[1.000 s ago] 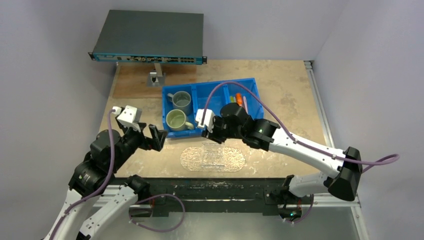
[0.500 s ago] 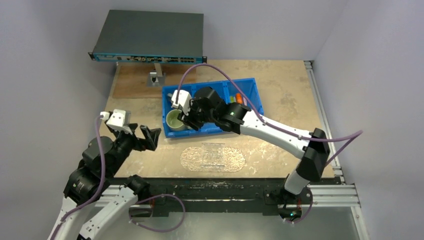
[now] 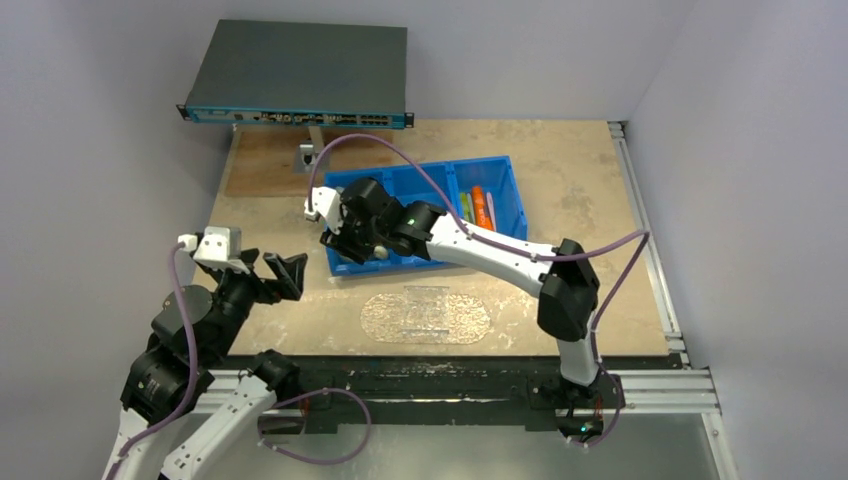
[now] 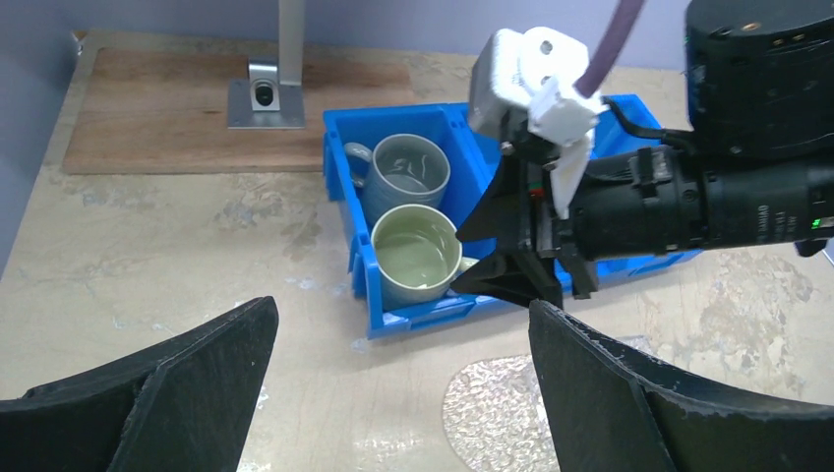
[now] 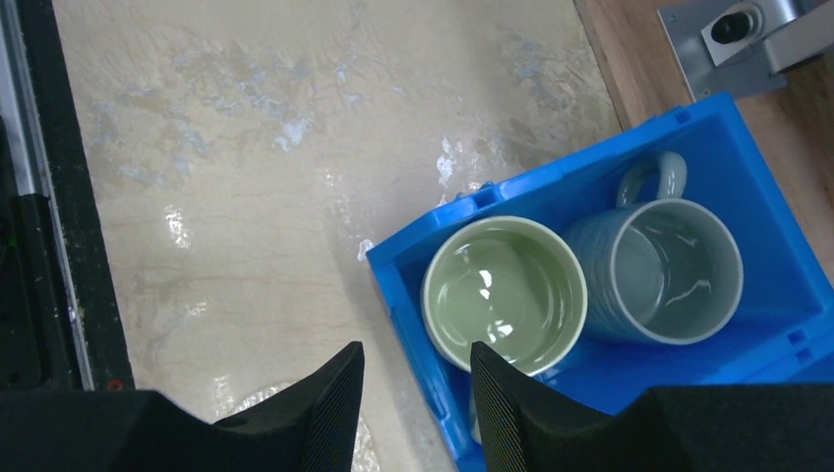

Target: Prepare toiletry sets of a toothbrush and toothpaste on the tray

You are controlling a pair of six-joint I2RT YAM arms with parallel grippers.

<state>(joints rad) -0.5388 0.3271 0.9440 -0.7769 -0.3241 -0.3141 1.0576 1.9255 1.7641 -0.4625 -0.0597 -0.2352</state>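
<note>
The clear pebbled tray (image 3: 425,316) lies empty near the table's front edge; its end also shows in the left wrist view (image 4: 492,413). An orange tube (image 3: 480,206), a green tube (image 3: 466,208) and pale toothbrush sticks (image 3: 491,212) lie in the right compartment of the blue bin (image 3: 505,168). My right gripper (image 3: 343,243) is open and empty. It hovers over the bin's front left corner beside the green mug (image 5: 505,292), and it shows in the left wrist view (image 4: 502,264). My left gripper (image 3: 285,272) is open and empty, above the table left of the tray.
A grey mug (image 5: 657,270) stands behind the green mug (image 4: 418,254) in the bin's left compartment. A dark network switch (image 3: 300,70) sits raised at the back on a metal stand (image 3: 310,155) over a wooden board (image 3: 265,165).
My right arm swung left and back, from just behind the tray to over the mugs at the bin's left end. My left arm drew back to the left.
</note>
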